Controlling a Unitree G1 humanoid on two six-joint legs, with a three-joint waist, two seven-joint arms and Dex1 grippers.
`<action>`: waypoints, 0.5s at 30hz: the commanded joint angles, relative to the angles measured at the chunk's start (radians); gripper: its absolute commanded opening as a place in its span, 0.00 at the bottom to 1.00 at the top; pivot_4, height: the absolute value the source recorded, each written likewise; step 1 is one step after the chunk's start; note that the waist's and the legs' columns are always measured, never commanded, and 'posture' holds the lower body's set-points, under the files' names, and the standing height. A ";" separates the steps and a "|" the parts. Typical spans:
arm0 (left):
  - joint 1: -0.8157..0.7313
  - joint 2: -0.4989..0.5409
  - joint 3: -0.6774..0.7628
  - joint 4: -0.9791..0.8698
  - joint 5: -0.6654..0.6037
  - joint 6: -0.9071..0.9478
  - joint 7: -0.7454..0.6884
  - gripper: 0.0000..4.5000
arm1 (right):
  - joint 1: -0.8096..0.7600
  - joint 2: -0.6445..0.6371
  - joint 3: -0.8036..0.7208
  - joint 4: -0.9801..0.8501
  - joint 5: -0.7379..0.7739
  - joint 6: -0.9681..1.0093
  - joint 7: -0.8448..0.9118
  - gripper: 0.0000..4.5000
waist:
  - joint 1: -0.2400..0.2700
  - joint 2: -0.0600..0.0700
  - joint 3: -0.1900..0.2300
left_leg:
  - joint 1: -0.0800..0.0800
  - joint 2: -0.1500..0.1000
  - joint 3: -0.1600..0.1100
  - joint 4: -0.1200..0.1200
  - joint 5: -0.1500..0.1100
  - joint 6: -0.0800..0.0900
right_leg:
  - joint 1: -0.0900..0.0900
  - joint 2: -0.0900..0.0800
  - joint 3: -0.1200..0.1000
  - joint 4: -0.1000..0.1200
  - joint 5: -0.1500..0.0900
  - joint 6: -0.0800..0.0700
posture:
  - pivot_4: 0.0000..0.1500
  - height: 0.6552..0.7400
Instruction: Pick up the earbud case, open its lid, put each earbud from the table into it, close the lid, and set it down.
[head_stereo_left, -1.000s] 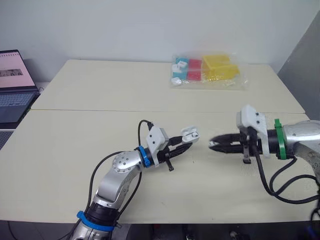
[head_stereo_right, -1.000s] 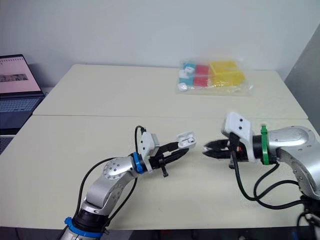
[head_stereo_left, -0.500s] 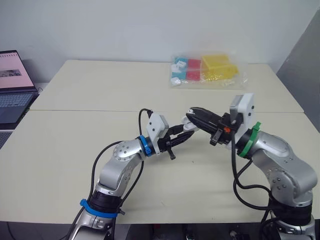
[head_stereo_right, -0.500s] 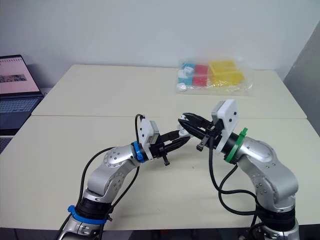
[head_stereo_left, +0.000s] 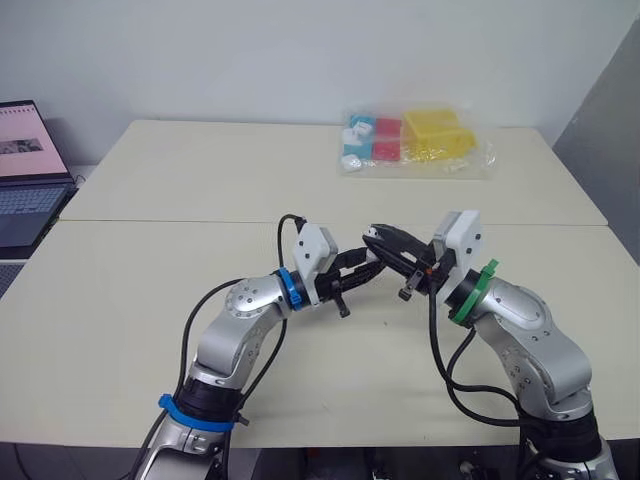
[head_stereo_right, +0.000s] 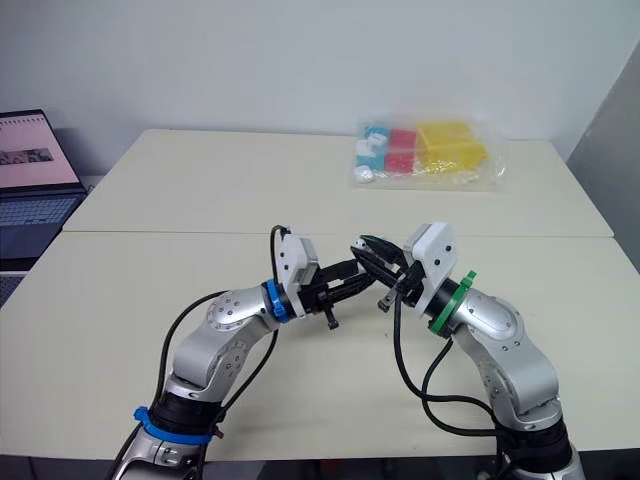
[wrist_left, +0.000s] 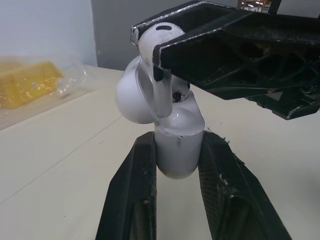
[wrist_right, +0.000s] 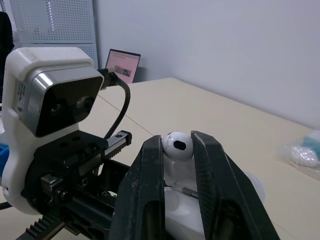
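Observation:
My left gripper (wrist_left: 176, 150) is shut on the white earbud case (wrist_left: 177, 142), held above the table with its lid (wrist_left: 132, 95) swung open. My right gripper (wrist_right: 177, 147) is shut on a white earbud (wrist_right: 176, 146) and holds it right over the case's open top; the earbud's stem (wrist_left: 161, 97) points down into the case. In the head views the two grippers meet over the middle of the near table, left gripper (head_stereo_left: 365, 268) and right gripper (head_stereo_left: 378, 240) tip to tip, and the case is mostly hidden between them.
A clear bag (head_stereo_left: 412, 140) of blue, red and yellow items lies at the far side of the table (head_stereo_left: 200, 180). A laptop (head_stereo_left: 25, 165) stands off the table's left edge. A seam (head_stereo_left: 150, 221) crosses the tabletop.
My right arm has swung in from the right with the earbud and now holds it over the open case. The left arm raised the case slightly toward it.

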 joint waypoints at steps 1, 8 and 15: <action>-0.017 0.005 0.017 -0.038 -0.025 -0.004 -0.007 0.17 | 0.012 0.006 -0.001 -0.007 -0.004 -0.038 -0.009 0.10 | 0.000 0.000 0.000 | 0.000 0.000 0.000 0.000 0.000 0.000 | 0.000 0.000 0.000 0.000 0.000 0.000 | 1.00 0.87; -0.016 0.010 0.014 -0.045 -0.031 0.002 -0.002 0.17 | 0.026 0.004 0.003 -0.003 -0.008 -0.050 -0.013 0.10 | 0.000 0.000 0.000 | 0.000 0.000 0.000 0.000 0.000 0.000 | 0.000 0.000 0.000 0.000 0.000 0.000 | 1.00 0.87; -0.020 0.006 0.015 -0.051 -0.034 0.004 0.004 0.17 | 0.041 0.006 0.045 0.033 -0.064 -0.101 -0.014 0.10 | 0.000 0.000 0.000 | 0.000 0.000 0.000 0.000 0.000 0.000 | 0.000 0.000 0.000 0.000 0.000 0.000 | 1.00 0.87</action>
